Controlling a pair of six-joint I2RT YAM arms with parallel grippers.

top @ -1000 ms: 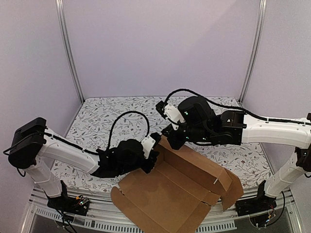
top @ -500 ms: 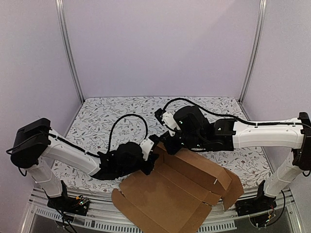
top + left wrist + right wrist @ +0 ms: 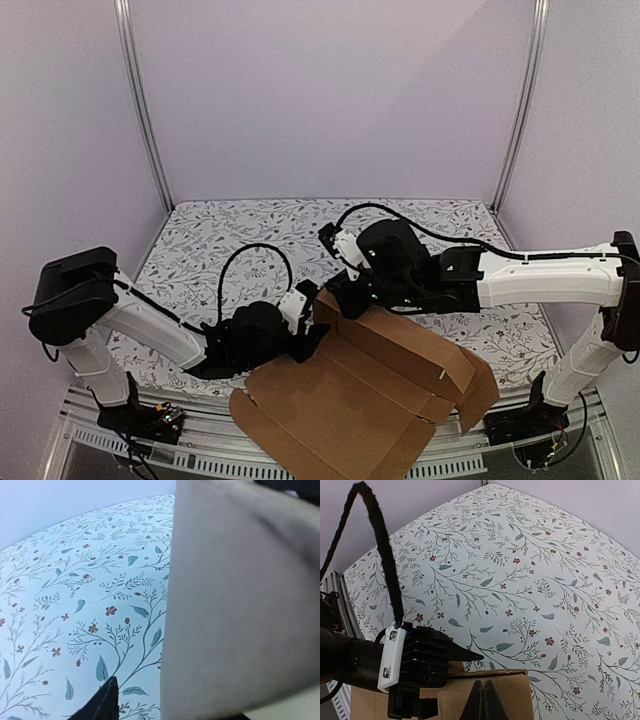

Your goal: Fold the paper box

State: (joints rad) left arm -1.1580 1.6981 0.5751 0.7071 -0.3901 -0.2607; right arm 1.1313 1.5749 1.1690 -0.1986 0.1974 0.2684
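Box [image 3: 350, 400] flap stands just beside left gripper's [image 3: 305, 335] released finger [image 3: 102, 705], not touching; right gripper [image 3: 484, 690], clenched, meets box's far edge.

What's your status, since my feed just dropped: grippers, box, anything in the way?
Left gripper open, at a raised flap. Right gripper shut, tips at that flap's top edge. Paper box partly folded, overhanging the table at the near edge. Nothing seen blocking.
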